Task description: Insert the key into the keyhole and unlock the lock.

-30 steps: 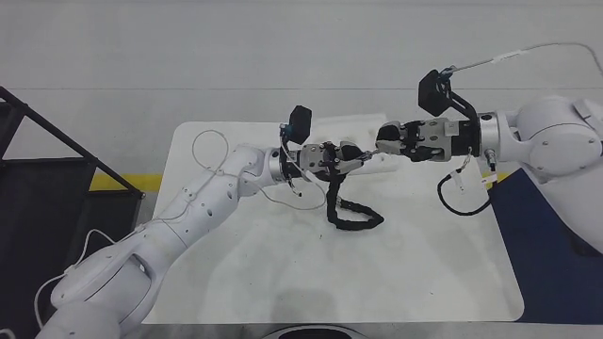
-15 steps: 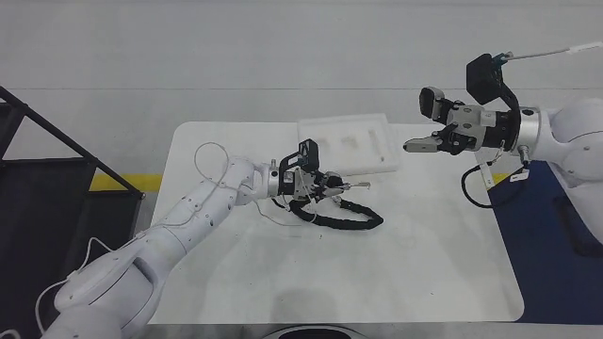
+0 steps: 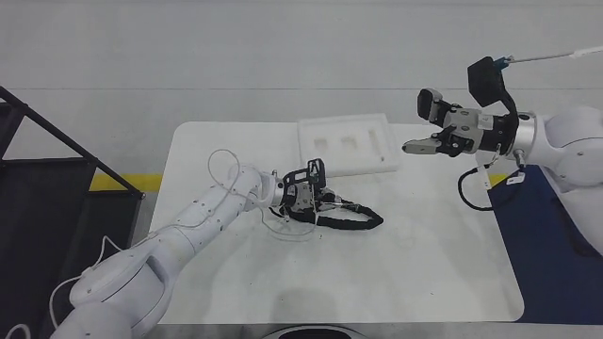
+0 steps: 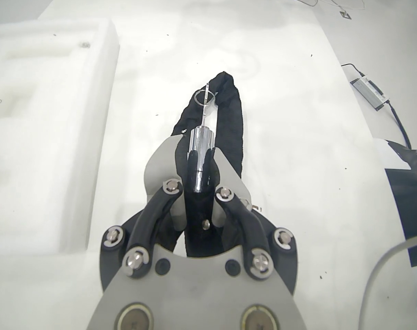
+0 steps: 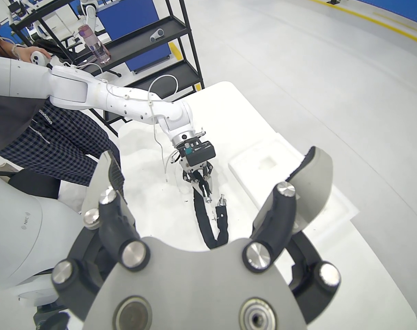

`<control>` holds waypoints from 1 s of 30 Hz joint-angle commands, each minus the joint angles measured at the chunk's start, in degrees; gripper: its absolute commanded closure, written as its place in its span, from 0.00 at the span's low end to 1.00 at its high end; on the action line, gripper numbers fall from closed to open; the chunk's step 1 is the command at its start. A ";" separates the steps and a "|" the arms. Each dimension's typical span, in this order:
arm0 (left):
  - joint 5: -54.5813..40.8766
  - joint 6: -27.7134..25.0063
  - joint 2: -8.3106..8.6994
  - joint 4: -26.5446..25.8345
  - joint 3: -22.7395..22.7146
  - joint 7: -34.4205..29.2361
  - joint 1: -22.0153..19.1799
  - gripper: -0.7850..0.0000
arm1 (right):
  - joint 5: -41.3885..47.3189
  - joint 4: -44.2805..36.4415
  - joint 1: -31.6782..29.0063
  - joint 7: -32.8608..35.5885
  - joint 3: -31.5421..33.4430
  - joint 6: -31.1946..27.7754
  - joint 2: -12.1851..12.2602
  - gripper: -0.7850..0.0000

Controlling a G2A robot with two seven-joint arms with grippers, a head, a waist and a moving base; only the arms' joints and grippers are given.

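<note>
One broad white table with rounded corners (image 3: pixel 424 264) carries everything. A black metal shelf rack (image 3: pixel 38 141) stands off its one end and a dark blue panel (image 3: pixel 551 245) off the other. At the table's far edge lies a white moulded foam tray with shallow square pockets (image 3: pixel 344 141), just beyond the lock and between the two arms.

Nearer the middle lies the black fabric-sleeved chain lock (image 3: pixel 353 217), bent into a narrow U on the tabletop. The left gripper (image 4: pixel 198 169) is low over one end of it, fingers loosening around the lock's black barrel with a chrome cap (image 4: pixel 201 140). The chain's other end, a small chrome-tipped stub (image 5: pixel 222 203), lies just beside that gripper, apart from the barrel.

The right gripper (image 3: pixel 411 147) hangs above the table past the tray's corner, spread wide and holding nothing, well apart from the lock.

The thin silver key with a wire ring (image 4: pixel 205 104) sticks straight out of the chrome cap, over the chain loop.
</note>
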 commanded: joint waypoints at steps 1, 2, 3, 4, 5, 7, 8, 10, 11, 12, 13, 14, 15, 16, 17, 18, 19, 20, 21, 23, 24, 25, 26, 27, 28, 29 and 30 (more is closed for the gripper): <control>-0.11 -0.72 -0.09 0.05 -0.44 1.27 -0.26 0.00 | 0.11 0.77 0.10 -0.33 -0.46 -0.54 -0.26 0.00; -0.01 -1.22 -0.05 -0.11 -0.78 2.20 -0.39 0.00 | 0.35 1.31 0.20 -0.66 -0.77 -1.03 -0.44 0.00; -0.67 -2.19 0.05 -0.30 -1.38 3.98 -0.33 0.00 | 0.42 1.93 0.38 -0.86 -1.09 -1.44 -0.62 0.00; -0.46 -2.34 0.29 -0.36 -2.16 5.20 -0.64 0.00 | 0.46 2.59 0.60 -0.99 -1.49 -1.89 -0.83 0.00; 0.37 -2.23 0.63 -0.56 -2.93 5.93 -1.05 0.00 | 0.65 3.33 0.81 -1.20 -1.94 -2.38 -1.05 0.00; 0.65 -2.52 1.56 -1.16 -5.34 9.00 -1.60 0.00 | 1.03 5.07 1.23 -1.99 -2.96 -3.86 -1.59 0.00; 0.98 -2.82 2.18 -1.69 -6.78 10.85 -1.79 0.00 | 0.97 5.96 1.57 -2.34 -3.62 -5.00 -1.91 0.00; 1.83 -4.27 3.52 -2.76 -9.72 14.88 -1.81 0.00 | 0.46 8.00 2.56 -3.24 -5.01 -7.55 -2.65 0.00; 3.71 -4.50 4.29 -3.32 -11.11 15.82 -2.16 0.00 | 0.20 9.27 3.23 -3.94 -5.72 -9.32 -3.10 0.00; 4.37 -5.17 5.01 -3.91 -12.64 17.68 -2.09 0.00 | -0.52 10.60 4.11 -4.39 -6.42 -10.96 -3.55 0.00; 5.50 -5.20 5.78 -4.33 -14.23 18.93 -2.28 0.00 | -1.39 11.80 5.22 -4.88 -7.10 -12.63 -4.05 0.00; 6.94 -5.20 6.56 -4.89 -15.62 19.73 -2.41 0.00 | -2.25 13.29 6.36 -5.57 -7.76 -14.16 -4.57 0.00; 7.61 -5.20 7.28 -5.80 -16.93 21.12 -2.25 0.00 | -3.23 14.80 7.52 -6.09 -8.45 -15.34 -5.10 0.00; 8.49 -5.20 8.05 -6.69 -18.28 22.29 -2.29 0.00 | -4.06 16.11 8.79 -6.75 -9.06 -15.49 -5.64 0.00; 9.65 -5.20 8.87 -7.46 -19.46 23.15 -2.25 0.00 | -4.87 17.34 9.94 -7.43 -9.68 -15.49 -6.17 0.00; 10.38 -5.20 9.66 -8.21 -20.66 24.29 -2.13 0.00 | -5.64 18.50 10.99 -8.00 -10.29 -15.49 -6.67 0.00; 11.10 -5.20 10.51 -8.88 -22.05 25.50 -2.19 0.00 | -6.68 19.73 12.18 -8.38 -10.77 -15.49 -7.12 0.00; 12.05 -5.20 11.39 -9.43 -23.31 26.44 -2.13 0.00 | -7.56 20.97 13.23 -8.94 -11.21 -15.49 -7.55 0.00; 12.78 -5.20 12.22 -10.29 -24.41 27.62 -1.94 0.00 | -8.44 22.31 14.17 -9.38 -11.64 -15.49 -7.93 0.00; 16.04 -5.20 13.98 -12.37 -25.82 29.14 -1.89 0.00 | -9.40 24.89 15.75 -10.48 -12.48 -15.49 -8.65 0.00; 16.81 -5.20 14.84 -13.02 -26.34 30.47 -1.74 0.00 | -9.76 26.06 16.43 -10.96 -12.88 -15.49 -8.96 0.00; 17.64 -5.20 15.73 -13.60 -26.98 31.57 -1.95 0.00 | -10.40 27.34 17.14 -11.22 -13.21 -15.49 -9.21 0.00; 18.72 -5.20 16.65 -13.79 -27.61 32.26 -2.28 0.00 | -10.52 28.44 17.65 -11.97 -13.43 -15.49 -9.46 0.00; 19.09 -5.20 17.50 -13.52 -28.51 33.05 -2.67 0.00 | -10.90 29.38 18.05 -12.48 -13.69 -15.49 -9.66 0.00; 19.25 -5.20 18.24 -13.57 -29.26 33.72 -3.00 0.00 | -11.48 30.17 18.41 -12.87 -13.94 -15.49 -9.81 0.00; 19.64 -5.20 18.89 -14.10 -29.56 34.20 -3.27 0.00 | -11.61 30.85 18.59 -13.56 -14.14 -15.49 -9.96 0.00; 20.12 -5.20 19.49 -14.60 -29.49 34.41 -3.47 0.00 | -11.86 31.27 18.76 -14.05 -14.36 -15.49 -10.08 0.00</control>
